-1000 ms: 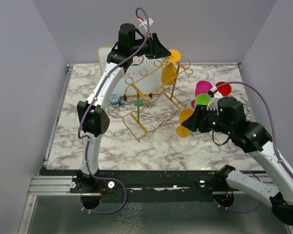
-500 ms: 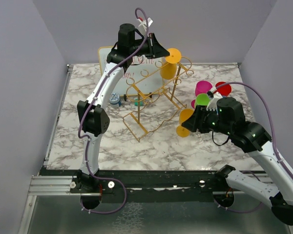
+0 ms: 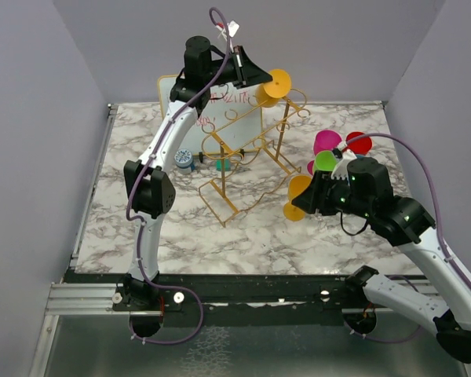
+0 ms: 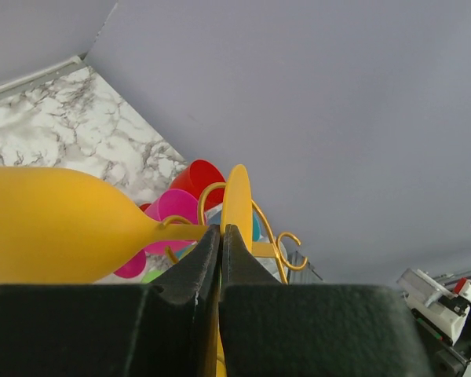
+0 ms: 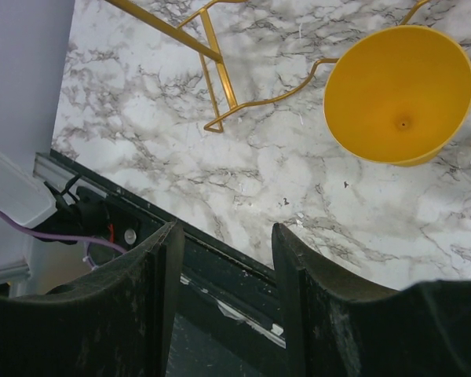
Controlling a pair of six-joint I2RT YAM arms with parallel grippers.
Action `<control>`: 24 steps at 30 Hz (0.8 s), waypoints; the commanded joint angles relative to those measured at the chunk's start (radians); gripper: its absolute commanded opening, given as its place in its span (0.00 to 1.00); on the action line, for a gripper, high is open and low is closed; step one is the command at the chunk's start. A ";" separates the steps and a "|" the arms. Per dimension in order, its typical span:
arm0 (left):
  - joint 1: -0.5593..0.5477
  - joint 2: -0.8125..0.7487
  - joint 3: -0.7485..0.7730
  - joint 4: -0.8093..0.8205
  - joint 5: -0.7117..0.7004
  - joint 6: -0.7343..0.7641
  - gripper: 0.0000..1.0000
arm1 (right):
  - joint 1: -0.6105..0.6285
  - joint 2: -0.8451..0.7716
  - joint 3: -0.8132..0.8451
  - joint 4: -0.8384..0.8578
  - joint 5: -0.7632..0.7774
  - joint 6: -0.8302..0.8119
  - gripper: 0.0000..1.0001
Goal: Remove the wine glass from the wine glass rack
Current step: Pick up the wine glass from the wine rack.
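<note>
At the top of the wine glass rack point(image 3: 245, 151), left gripper point(image 4: 220, 236) fingers pinch the yellow wine glass point(image 4: 55, 224) by its foot. Foot may be hooked on a rail, hard to tell. Looks light, rigid, slick. Right gripper point(image 5: 224, 236) spread, empty.

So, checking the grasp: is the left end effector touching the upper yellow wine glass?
Touching: the left wrist view shows the left end effector shut on the foot of the upper yellow wine glass.

White arms point(image 3: 171, 129), black joints point(image 3: 151, 195), purple cables point(image 3: 400, 139)
</note>
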 commanded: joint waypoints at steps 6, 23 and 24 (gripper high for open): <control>0.044 -0.064 -0.080 0.138 -0.029 -0.032 0.00 | 0.004 -0.013 -0.021 -0.010 -0.016 0.013 0.55; 0.085 -0.115 -0.152 0.304 -0.059 -0.152 0.00 | 0.004 -0.026 -0.022 -0.014 -0.014 0.021 0.55; 0.090 -0.133 -0.166 0.285 -0.075 -0.123 0.00 | 0.004 -0.027 -0.020 -0.015 -0.014 0.021 0.55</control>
